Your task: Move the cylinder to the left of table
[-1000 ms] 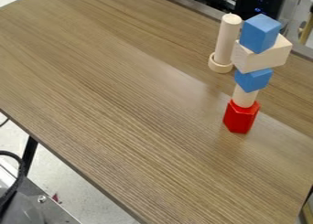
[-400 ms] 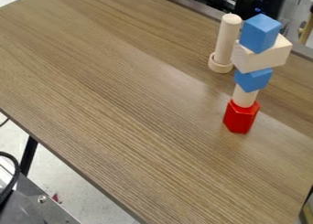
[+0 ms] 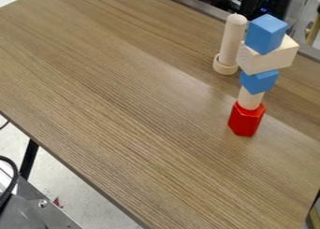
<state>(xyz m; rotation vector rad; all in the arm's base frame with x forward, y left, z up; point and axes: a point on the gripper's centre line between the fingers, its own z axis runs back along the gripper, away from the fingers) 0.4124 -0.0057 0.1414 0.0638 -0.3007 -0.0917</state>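
A tall, pale wooden cylinder (image 3: 232,39) stands upright on the brown table (image 3: 125,102), near its far right edge. Its foot is in or behind a short, wider wooden ring (image 3: 225,66); the frames do not settle which. The stacked blocks stand just to the right of it, close to its upper part.
The stack rises from a red block (image 3: 246,119) through a short pale cylinder (image 3: 250,98), a blue cube (image 3: 259,81) and a pale wooden block (image 3: 268,55) to a blue cube (image 3: 266,34) on top. A black cable (image 3: 11,179) hangs beyond the table's lower left edge.
The black cable at the lower left has shifted slightly. The cylinder, the ring and the stacked blocks have not moved.
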